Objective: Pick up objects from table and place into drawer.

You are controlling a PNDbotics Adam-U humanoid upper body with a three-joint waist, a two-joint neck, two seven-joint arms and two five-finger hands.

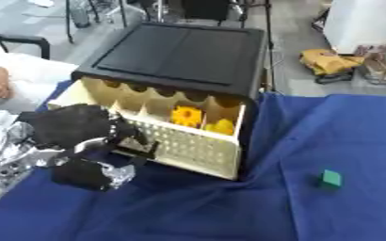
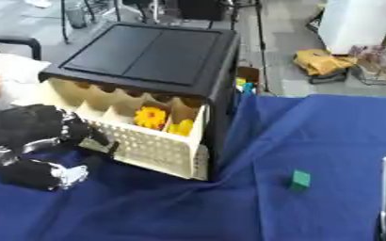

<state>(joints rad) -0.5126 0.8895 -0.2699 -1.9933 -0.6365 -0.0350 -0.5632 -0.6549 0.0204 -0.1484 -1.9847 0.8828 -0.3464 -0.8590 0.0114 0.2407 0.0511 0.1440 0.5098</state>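
Left hand [image 1: 85, 141] curled on the front handle of the pulled-out cream drawer [image 1: 192, 149], two yellow objects [image 1: 188, 116] in its right compartments beneath the black cabinet [image 1: 180, 54], green block [image 1: 331, 179] well apart on the blue-clothed counter [image 1: 229, 212], right hand's state impossible to tell.

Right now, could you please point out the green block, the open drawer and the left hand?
green block [image 1: 331, 179]: left eye view, its top face.
drawer [image 1: 198, 149]: left eye view, its perforated front wall.
left hand [image 1: 74, 126]: left eye view, its back.
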